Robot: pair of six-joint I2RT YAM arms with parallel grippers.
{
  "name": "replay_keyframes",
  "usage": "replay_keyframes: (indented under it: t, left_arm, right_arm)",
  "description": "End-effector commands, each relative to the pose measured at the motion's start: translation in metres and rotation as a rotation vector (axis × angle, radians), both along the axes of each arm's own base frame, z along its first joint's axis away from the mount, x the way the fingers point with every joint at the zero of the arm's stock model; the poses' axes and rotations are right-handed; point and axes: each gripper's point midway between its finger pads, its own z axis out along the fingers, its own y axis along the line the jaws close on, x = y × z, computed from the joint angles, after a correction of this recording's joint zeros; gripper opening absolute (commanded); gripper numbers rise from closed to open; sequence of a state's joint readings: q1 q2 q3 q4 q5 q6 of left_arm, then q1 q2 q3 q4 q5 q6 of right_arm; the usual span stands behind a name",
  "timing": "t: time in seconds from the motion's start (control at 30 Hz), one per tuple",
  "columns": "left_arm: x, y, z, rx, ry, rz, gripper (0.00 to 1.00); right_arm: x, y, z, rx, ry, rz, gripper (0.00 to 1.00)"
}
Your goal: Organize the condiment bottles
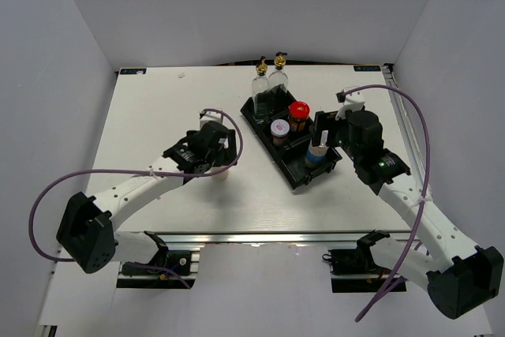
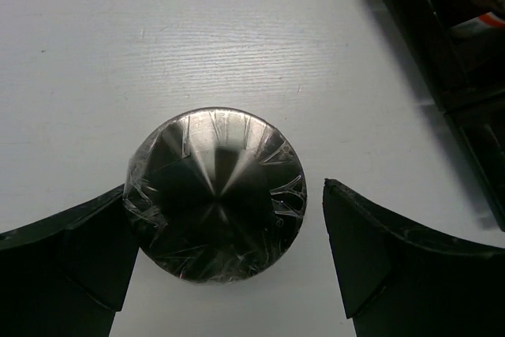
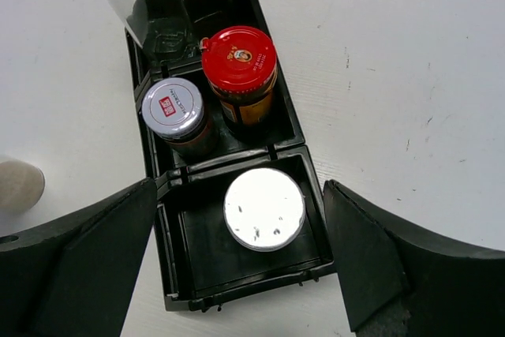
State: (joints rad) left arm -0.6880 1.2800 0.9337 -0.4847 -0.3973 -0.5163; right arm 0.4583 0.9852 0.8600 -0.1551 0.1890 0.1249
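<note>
While the top view lays out the whole scene, it hides how the pincers stand, and the wrist views supply that. From above, a black tray (image 3: 197, 270) lies slantwise on the white tabletop (image 1: 158, 108), right of centre. Two clear glass bottles (image 1: 260, 87) with gold spouts stand in its far compartment. The right wrist view cuts them off at its upper edge, so only their clear bodies show there.

The middle compartment holds the red-lidded jar (image 3: 239, 54) and, just beside it, a silver-capped jar (image 3: 172, 108) whose cap carries a small red label, clearest from the wrist.

The blue-labelled shaker (image 1: 318, 154) stands in the near compartment. Its blue band shows only from above, while the right wrist view gives just its pale round top with a few dark specks. The right pincer (image 3: 241, 191) hangs over that compartment, wide open, its fingers spread well clear of the shaker on both sides.

The sixth container, a silver-capped shaker (image 2: 213, 219), stands on the bare tabletop to the left of the tray. From above only its pale body shows, beneath the left pincer (image 2: 225, 187). The left wrist view looks straight down on its round steel cap, which is wrapped in crinkled clear film. The left pincer is open around it. The finger (image 2: 87, 250) on that view's left touches the cap's edge, and the other stands off with a strip of tabletop between.
</note>
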Motion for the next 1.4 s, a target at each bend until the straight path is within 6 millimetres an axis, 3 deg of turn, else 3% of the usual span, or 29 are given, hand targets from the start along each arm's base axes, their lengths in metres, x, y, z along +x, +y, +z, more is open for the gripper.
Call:
replay_keyframes:
  t: [0.0,0.07,0.2,0.23,0.43,0.53,0.63,0.67,0.83,1.03,1.17,1.2,1.37]
  left_arm:
    - [0.004,-0.004,0.017,0.035,-0.033,0.001,0.98]
    - [0.005,-0.007,0.02,0.049,-0.042,0.005,0.94]
    - [0.006,-0.014,0.033,0.033,-0.079,-0.001,0.69]
    - [0.005,-0.016,0.034,0.028,-0.083,-0.005,0.57]
    - [0.003,-0.036,0.057,-0.01,-0.127,-0.07,0.19]
    - [-0.002,-0.058,0.079,-0.059,-0.173,-0.155,0.11]
    - [-0.006,-0.075,0.107,-0.113,-0.233,-0.233,0.07]
    - [-0.006,-0.086,0.126,-0.16,-0.292,-0.272,0.05]
    - [-0.018,-0.136,0.158,-0.298,-0.35,-0.483,0.05]
    - [-0.022,-0.189,0.16,-0.323,-0.332,-0.659,0.03]
    - [-0.026,-0.219,0.159,-0.37,-0.32,-0.758,0.03]
    - [-0.024,-0.227,0.148,-0.359,-0.293,-0.774,0.03]
    - [-0.025,-0.241,0.133,-0.299,-0.251,-0.797,0.02]
  right_arm:
    - [0.003,-0.006,0.007,0.013,-0.038,-0.033,0.89]
    - [0.003,-0.007,0.007,0.013,-0.038,-0.038,0.89]
    - [0.001,-0.008,0.01,0.019,-0.049,-0.043,0.89]
    - [0.001,-0.009,0.011,0.022,-0.055,-0.046,0.89]
    - [-0.001,-0.014,0.012,0.029,-0.065,-0.067,0.89]
    - [0.0,-0.021,0.01,0.038,-0.077,-0.111,0.89]
    - [0.0,-0.028,0.01,0.054,-0.083,-0.161,0.89]
    - [0.001,-0.036,0.01,0.049,-0.084,-0.201,0.89]
    - [-0.001,-0.062,0.011,0.084,-0.085,-0.35,0.89]
    - [-0.012,-0.095,0.013,0.123,-0.104,-0.502,0.89]
    - [-0.014,-0.101,0.013,0.142,-0.109,-0.52,0.89]
    - [-0.014,-0.102,0.013,0.141,-0.107,-0.522,0.9]
    - [-0.014,-0.107,0.009,0.132,-0.1,-0.539,0.89]
